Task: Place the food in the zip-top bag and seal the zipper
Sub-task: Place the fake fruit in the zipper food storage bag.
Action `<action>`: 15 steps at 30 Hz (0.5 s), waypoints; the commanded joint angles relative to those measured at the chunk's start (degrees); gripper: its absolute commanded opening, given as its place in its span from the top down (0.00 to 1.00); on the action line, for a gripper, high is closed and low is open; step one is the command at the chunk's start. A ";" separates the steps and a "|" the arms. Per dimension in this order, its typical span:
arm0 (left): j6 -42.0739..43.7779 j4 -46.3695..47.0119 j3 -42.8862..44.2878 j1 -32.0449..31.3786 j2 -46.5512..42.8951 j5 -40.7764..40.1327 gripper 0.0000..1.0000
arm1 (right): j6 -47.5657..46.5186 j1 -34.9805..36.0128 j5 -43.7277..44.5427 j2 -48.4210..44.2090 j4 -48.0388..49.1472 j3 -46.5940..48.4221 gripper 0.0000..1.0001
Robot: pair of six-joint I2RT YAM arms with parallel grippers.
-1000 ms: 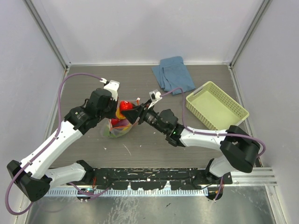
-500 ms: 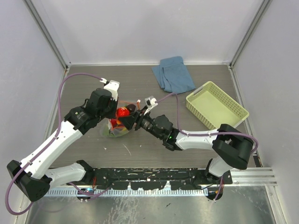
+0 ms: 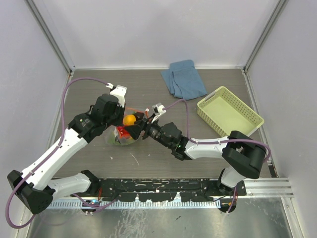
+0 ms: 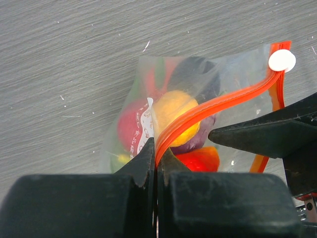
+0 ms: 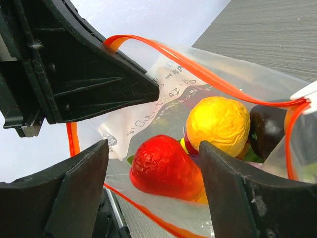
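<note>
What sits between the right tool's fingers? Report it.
In the right wrist view, a red fruit and a yellow-orange fruit, inside the zip-top bag, show between the open fingers of the right tool.

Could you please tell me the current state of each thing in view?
Clear crinkly zip-top bag: mouth open, food inside.
Orange-red zipper strip: unsealed.
Toy fruits: inside the bag.
Left gripper: shut on the zipper strip.
Right gripper: open at the bag's mouth.
Pale yellow-green slatted basket: upright.
Blue cloth: folded.
</note>
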 commanded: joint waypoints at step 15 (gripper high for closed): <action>-0.12 2.76 1.79 0.19 -1.28 0.38 1.00 | -14.25 0.25 -0.66 -8.31 -13.05 8.00 0.19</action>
